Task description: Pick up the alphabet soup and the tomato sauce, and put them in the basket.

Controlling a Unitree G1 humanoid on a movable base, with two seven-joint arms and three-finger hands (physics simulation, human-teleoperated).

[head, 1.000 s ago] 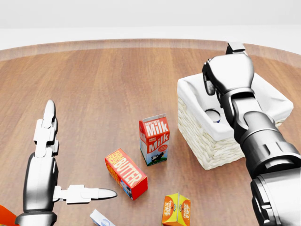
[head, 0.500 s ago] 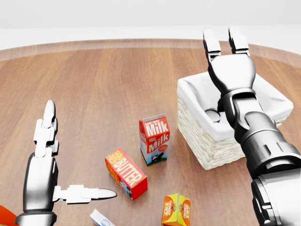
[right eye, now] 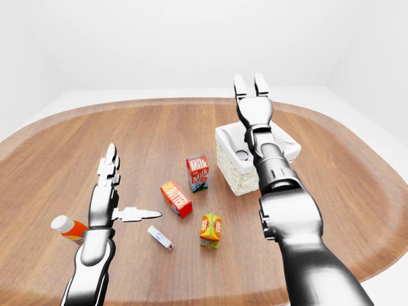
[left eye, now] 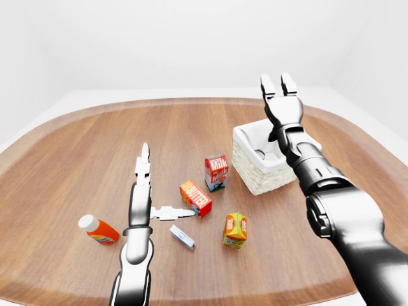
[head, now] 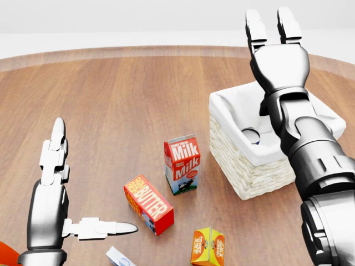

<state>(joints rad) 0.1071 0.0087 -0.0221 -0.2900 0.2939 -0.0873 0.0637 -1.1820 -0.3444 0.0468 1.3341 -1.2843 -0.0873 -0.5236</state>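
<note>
The white-lined wicker basket (head: pixel 248 169) stands right of centre on the wooden table. Inside it shows the grey round top of a can (head: pixel 250 134); its label is hidden, so I cannot tell which can it is. My right hand (head: pixel 270 19) is raised above the basket's far side, fingers straight up and open, holding nothing. My forearm covers part of the basket's inside. Low on the left, my left hand (head: pixel 94 177) hovers over the table, open and empty, with one finger pointing up and the thumb pointing right. No other can shows on the table.
A milk carton (head: pixel 182 164) stands left of the basket. A red butter box (head: pixel 148 204), an orange juice carton (head: pixel 208 246) and a small white box (head: pixel 119 257) lie below it. An orange bottle (left eye: pixel 99 229) lies far left. The table's curved rim (left eye: pixel 191 102) runs along the top.
My right hand was curled down over the basket; it has opened its fingers and lifted higher. The left arm and the table's things have not moved.
</note>
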